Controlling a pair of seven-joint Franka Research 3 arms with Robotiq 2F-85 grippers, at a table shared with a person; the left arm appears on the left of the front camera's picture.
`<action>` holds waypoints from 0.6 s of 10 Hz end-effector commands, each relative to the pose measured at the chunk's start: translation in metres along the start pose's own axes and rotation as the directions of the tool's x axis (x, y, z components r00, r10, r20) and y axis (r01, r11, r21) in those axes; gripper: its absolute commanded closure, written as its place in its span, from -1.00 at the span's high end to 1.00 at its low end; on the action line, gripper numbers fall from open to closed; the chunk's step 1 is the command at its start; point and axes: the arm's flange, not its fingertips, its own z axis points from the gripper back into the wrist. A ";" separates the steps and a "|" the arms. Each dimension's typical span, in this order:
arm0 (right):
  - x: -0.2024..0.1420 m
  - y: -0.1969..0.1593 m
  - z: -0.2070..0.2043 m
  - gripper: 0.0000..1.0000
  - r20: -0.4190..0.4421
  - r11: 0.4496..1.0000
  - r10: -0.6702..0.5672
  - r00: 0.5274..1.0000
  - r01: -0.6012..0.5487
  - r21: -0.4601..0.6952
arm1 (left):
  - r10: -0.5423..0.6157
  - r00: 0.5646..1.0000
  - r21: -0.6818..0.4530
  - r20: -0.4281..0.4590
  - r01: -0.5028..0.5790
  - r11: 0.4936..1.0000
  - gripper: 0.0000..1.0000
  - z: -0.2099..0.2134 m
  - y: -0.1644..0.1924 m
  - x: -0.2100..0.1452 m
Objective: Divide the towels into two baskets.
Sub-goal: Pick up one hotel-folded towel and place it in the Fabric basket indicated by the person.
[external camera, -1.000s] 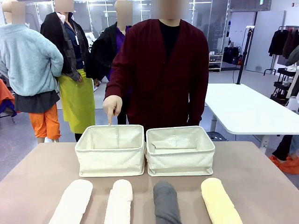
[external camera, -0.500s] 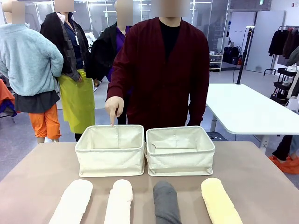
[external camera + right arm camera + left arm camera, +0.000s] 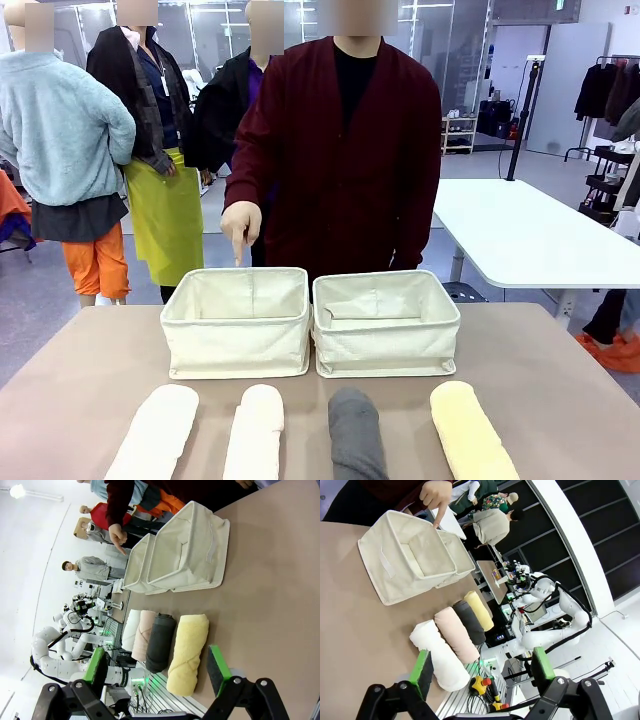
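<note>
Several rolled towels lie in a row along the table's near edge: white (image 3: 155, 435), cream (image 3: 254, 432), dark grey (image 3: 356, 432) and pale yellow (image 3: 470, 430). Behind them stand two cream canvas baskets side by side, the left basket (image 3: 238, 345) and the right basket (image 3: 388, 348), both with nothing inside. A person in a dark red cardigan points a hand (image 3: 241, 226) down over the left basket's far rim. My left gripper (image 3: 482, 672) hangs open above the white towel (image 3: 440, 656). My right gripper (image 3: 157, 667) is open above the yellow towel (image 3: 188, 652).
A white table (image 3: 520, 235) stands behind at the right. The brown tabletop (image 3: 560, 380) has free room at both sides of the baskets.
The person's pointing hand has stayed over the left basket's rim. Towels and baskets have not moved.
</note>
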 end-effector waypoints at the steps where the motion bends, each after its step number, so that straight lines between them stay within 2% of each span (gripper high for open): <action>1: 0.001 0.003 0.000 1.00 -0.002 1.000 0.007 1.000 -0.007 0.006 | 0.000 1.000 0.000 0.000 0.000 1.000 1.00 0.000 0.000 0.000; 3: 0.001 0.003 0.000 1.00 -0.002 1.000 0.007 1.000 -0.007 0.006 | -0.005 0.993 0.044 -0.116 0.010 0.999 1.00 -0.033 -0.015 0.003; 6: 0.001 0.003 0.000 1.00 -0.002 1.000 0.007 1.000 -0.007 0.006 | 0.078 0.953 0.240 -0.294 -0.006 0.971 1.00 -0.098 -0.037 0.004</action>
